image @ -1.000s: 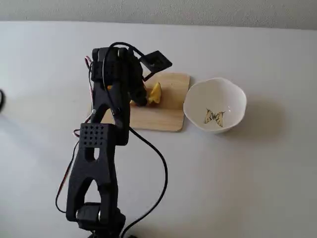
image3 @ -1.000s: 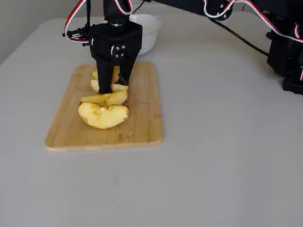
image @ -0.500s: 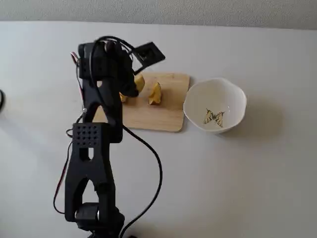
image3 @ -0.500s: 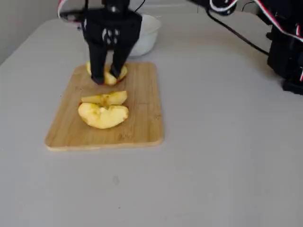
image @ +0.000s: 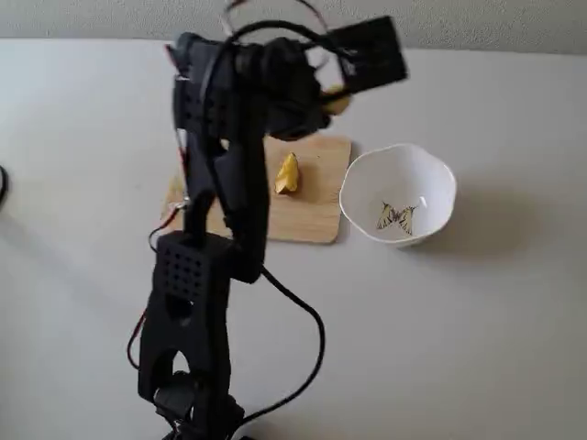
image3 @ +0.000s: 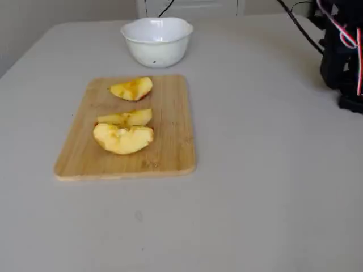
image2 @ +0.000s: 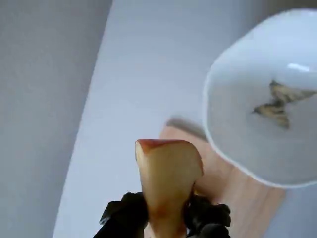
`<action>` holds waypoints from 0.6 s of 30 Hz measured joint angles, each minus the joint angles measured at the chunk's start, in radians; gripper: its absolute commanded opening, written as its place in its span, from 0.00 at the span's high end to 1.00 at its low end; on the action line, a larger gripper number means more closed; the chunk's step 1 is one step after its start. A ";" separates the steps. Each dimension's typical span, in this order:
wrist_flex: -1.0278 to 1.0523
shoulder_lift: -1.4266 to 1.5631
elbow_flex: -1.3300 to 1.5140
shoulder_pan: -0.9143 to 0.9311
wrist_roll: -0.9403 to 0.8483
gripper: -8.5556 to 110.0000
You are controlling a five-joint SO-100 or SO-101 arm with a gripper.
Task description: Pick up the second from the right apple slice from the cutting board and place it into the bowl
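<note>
In the wrist view my gripper (image2: pixel 166 214) is shut on an apple slice (image2: pixel 168 178), a pale-yellow wedge standing upright with its red skin edge on top. It hangs in the air above a corner of the cutting board (image2: pixel 233 194), left of the white bowl (image2: pixel 237 139) with a butterfly mark. In a fixed view the gripper (image: pixel 335 99) holds the slice high above the board's (image: pixel 316 220) far edge, left of the bowl (image: pixel 404 174). Another fixed view shows the board (image3: pixel 170 147) with three slices (image3: pixel 131 89) and the bowl (image3: pixel 157 48) behind it; the gripper is out of that frame.
My black arm (image: pixel 220 229) rises from the table's near side and covers much of the board in a fixed view; one slice (image: pixel 287 174) shows beside it. The arm's base and cables (image3: pixel 340 56) stand at the right edge of another fixed view.
The gripper closed on a slice among those on the board, lifted it, and rose out of that fixed view. Three slices stay on the board.
</note>
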 measured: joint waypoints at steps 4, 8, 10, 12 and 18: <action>0.000 -0.054 0.000 0.057 -0.012 0.93; 0.000 -0.120 0.000 0.115 -0.023 0.84; 0.000 -0.133 0.000 0.140 -0.023 0.72; 0.000 -0.143 0.000 0.155 -0.023 0.63; 0.000 -0.144 0.000 0.144 -0.028 0.55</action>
